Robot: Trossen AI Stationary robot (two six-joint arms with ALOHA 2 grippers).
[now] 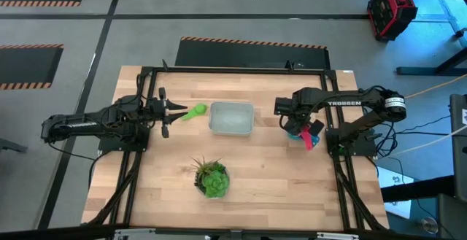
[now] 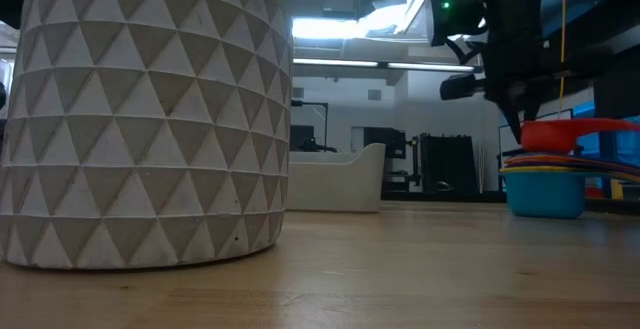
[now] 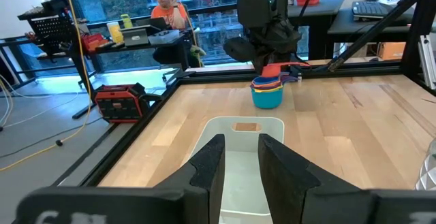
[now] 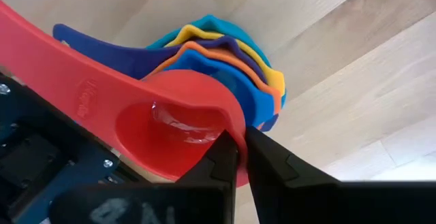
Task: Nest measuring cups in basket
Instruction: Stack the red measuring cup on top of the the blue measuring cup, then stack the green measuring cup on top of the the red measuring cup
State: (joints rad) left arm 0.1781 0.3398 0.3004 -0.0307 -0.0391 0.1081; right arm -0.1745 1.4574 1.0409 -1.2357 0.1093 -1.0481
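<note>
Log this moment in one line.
left pincer: empty, part open, green cup beside basket | right pincer: shut on red cup atop stack

A large white pot [image 2: 145, 119] with a raised triangle pattern fills the left side, standing on the wooden tabletop [image 2: 400, 269]; far off at the right a stack of measuring cups [image 2: 548, 174] sits on the wood, a blue cup at the bottom, thin coloured rims above it, a red cup on top; a dark arm [image 2: 510, 39] comes down onto the red cup; a pale tub [image 2: 335, 181] stands mid-distance, dim room behind.
</note>
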